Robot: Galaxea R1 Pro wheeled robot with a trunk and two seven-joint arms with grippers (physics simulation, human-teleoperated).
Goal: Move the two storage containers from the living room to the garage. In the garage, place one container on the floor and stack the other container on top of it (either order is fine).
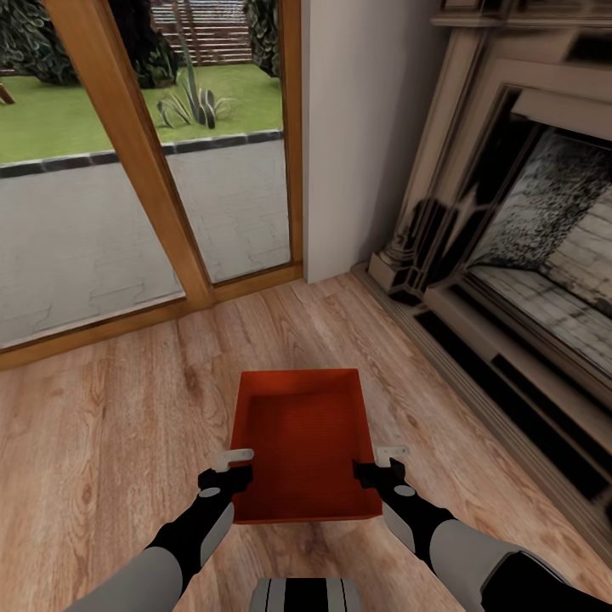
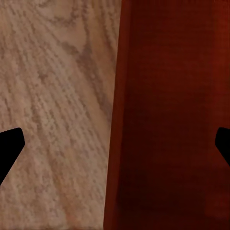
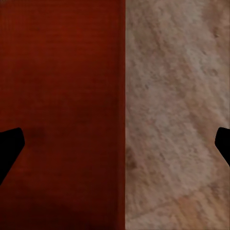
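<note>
While both arms reach forward, an orange-red bin (image 1: pixel 306 442) sits on the wood-plank floor (image 1: pixel 110 425) at about 12 o'clock, just ahead of the robot's trunk. Its open top faces up and it looks empty. The left gripper (image 1: pixel 231 469) is at the bin's left long wall and the right gripper (image 1: pixel 384 463) at its right long wall, each near the end closest to the robot. In the left wrist view, the wall (image 2: pixel 120 115) runs between the two dark fingertips (image 2: pixel 8 148), which stand wide apart on either side of it; the right wrist view shows the same, with the fingertips (image 3: pixel 9 146) spread wide across the bin's wall (image 3: pixel 122 115). A wood-framed glass door (image 1: pixel 161 170) stands at 11 o'clock, and a fireplace (image 1: pixel 527 238) at 2 o'clock.
</note>
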